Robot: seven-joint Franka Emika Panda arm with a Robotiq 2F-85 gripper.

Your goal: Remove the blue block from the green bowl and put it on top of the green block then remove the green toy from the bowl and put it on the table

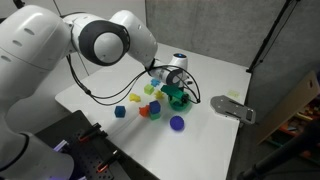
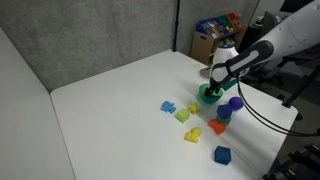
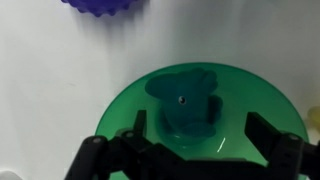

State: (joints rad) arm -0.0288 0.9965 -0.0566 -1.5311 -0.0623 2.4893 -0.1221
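The green bowl (image 3: 240, 85) fills the wrist view, and the green toy (image 3: 185, 95) lies in its middle. My gripper (image 3: 197, 128) is open just above the bowl, with a dark finger on each side of the toy and not touching it. In both exterior views the gripper (image 1: 175, 78) (image 2: 213, 78) hangs over the bowl (image 1: 178, 98) (image 2: 207, 97). A dark blue block (image 1: 120, 112) (image 2: 222, 155) sits alone on the white table (image 1: 210, 75) (image 2: 110, 100). No blue block shows inside the bowl.
A round purple thing (image 1: 177, 123) (image 2: 235, 103) (image 3: 100, 5) lies beside the bowl. Yellow-green (image 2: 183, 115), yellow (image 2: 192, 134), orange (image 2: 218, 127) and cyan (image 2: 168, 106) blocks are scattered close by. A grey metal fitting (image 1: 232, 108) lies at the table edge.
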